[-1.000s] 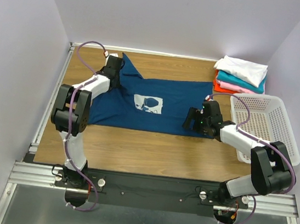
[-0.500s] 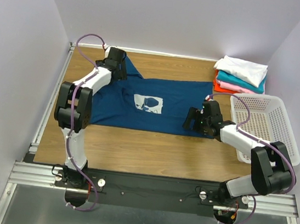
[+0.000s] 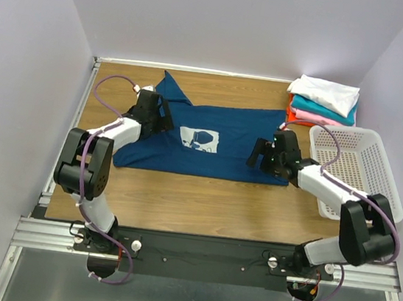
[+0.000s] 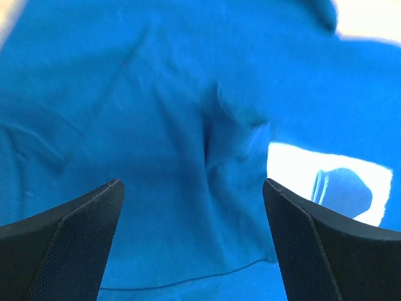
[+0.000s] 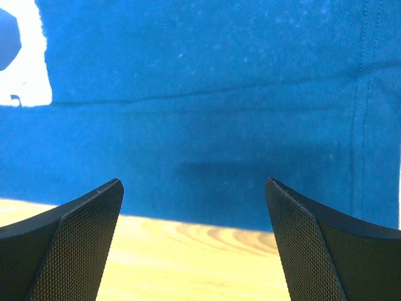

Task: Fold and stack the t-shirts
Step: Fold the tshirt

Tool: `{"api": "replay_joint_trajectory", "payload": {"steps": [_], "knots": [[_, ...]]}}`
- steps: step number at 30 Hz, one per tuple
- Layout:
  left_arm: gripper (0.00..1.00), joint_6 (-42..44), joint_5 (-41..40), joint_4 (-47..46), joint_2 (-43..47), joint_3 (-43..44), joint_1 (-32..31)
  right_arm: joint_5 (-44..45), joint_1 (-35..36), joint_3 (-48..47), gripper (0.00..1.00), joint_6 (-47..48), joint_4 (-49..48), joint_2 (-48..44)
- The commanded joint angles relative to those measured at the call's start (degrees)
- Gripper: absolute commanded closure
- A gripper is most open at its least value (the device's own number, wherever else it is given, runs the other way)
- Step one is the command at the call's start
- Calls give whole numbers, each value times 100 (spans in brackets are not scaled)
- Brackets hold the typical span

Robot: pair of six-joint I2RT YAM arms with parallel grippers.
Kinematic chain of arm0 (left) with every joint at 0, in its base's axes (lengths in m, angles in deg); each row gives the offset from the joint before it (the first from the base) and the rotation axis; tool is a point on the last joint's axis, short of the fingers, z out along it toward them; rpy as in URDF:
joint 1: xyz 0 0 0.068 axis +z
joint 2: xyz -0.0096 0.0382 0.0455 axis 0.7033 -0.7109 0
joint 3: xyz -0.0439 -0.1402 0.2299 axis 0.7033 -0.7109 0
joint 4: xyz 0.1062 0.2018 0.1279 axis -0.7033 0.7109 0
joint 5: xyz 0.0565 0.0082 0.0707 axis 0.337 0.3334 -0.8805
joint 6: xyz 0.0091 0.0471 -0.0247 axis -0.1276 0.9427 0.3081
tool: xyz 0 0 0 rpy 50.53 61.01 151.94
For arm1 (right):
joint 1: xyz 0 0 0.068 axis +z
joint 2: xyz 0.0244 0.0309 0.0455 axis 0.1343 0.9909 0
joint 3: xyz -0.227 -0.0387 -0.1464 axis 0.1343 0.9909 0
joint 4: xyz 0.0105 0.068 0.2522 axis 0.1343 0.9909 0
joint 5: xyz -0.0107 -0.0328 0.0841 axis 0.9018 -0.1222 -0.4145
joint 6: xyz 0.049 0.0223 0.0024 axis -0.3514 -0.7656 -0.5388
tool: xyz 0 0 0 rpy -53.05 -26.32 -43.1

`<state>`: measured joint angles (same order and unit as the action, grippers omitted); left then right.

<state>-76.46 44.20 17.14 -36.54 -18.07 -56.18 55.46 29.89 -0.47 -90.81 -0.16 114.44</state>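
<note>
The navy blue t-shirt [image 3: 233, 136] lies spread flat on the wooden table [image 3: 181, 192], its white square print [image 3: 200, 139] facing up and one sleeve pointing to the back left. My left gripper [image 3: 165, 121] hovers open over the shirt's left part; in the left wrist view the left gripper [image 4: 191, 188] frames wrinkled blue cloth [image 4: 156, 125] with the print [image 4: 301, 172] at the right. My right gripper [image 3: 255, 158] stands open at the shirt's near right hem; in the right wrist view the right gripper [image 5: 193, 185] frames that hem [image 5: 188, 188] above bare wood. Neither holds anything.
A stack of folded t-shirts [image 3: 324, 100], white on top of teal, pink and orange-red, sits at the back right corner. A white perforated basket [image 3: 359, 167] stands at the right edge, next to the right arm. Side walls close in the table.
The left gripper has opened and let go of the shirt near the back left sleeve, then moved nearer and to the right over the shirt. The right arm has shifted only slightly.
</note>
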Motion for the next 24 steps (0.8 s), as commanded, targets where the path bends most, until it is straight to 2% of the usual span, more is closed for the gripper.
{"api": "replay_joint_trajectory", "payload": {"steps": [1,5,9,18,21,24], "knots": [[2,-314,244,-284,-230,-259,-29,263,-3,-258,0,-188,105,465],[2,-455,113,-188,-274,-541,-29,343,-3,-241,0,-223,123,711],[2,-639,-89,181,-187,-821,-29,26,24,-13,0,-267,114,730],[2,-964,-819,542,1078,-1665,-20,-131,103,453,0,-373,114,71],[2,-921,-801,577,1281,-1596,-29,-141,147,445,0,-259,123,-227],[2,-859,-942,823,1430,-1027,-29,-203,147,199,0,-223,158,-509]]}}
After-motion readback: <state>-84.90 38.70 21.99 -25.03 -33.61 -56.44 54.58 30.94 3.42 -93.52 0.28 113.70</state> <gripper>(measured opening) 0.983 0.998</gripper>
